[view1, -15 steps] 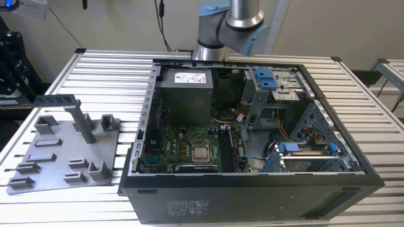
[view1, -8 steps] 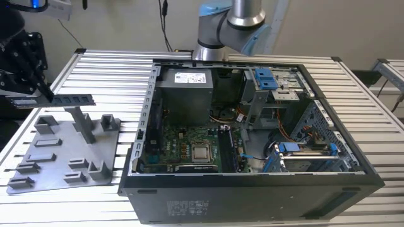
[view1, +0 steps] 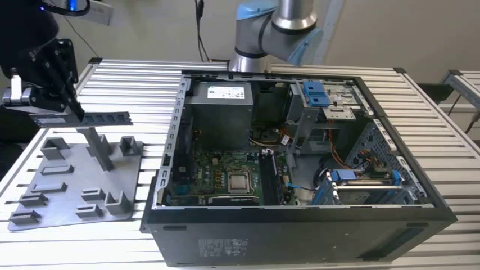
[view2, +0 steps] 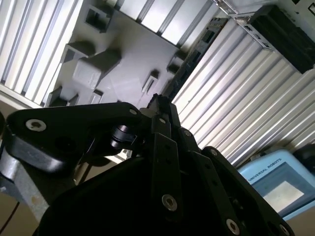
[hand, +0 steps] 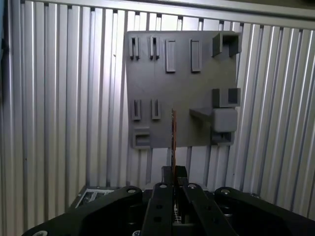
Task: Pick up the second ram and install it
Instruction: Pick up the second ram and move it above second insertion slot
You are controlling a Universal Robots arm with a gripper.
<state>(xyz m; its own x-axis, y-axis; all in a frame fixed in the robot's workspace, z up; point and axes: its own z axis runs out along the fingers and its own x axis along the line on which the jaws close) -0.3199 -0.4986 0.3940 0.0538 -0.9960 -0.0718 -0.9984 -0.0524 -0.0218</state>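
At the exterior view's left, pincer (view1: 75, 117) is closed narrow around the middle of the second ram (view1: 105, 118). The stick is held level, long axis pointing toward the PC case (view1: 300, 236).

First wrist view: same grip, the second ram (hand: 173, 132) is seen edge-on, sticking straight out from between the fingertips of the pincer (hand: 173, 183).

The stick sits over the grey fixture plate (view1: 67, 185), just above its tall upright post (view1: 94, 143). It looks clear of the post, though the gap is hard to confirm. The plate lies on the slatted aluminium surface (view1: 135, 73), just beside the case.

The case is open on its side, with the motherboard (view1: 217, 174) exposed. The memory slots (view1: 268, 179) are beside the CPU socket (view1: 238, 182), well apart from the stick. Can't tell what is already in them.

Status, my read: pick-up looks done, with the stick in hand and off the fixture. Install not done, as the stick is nowhere near the slots. Carrying it to the board, lining it up and seating it are all left.
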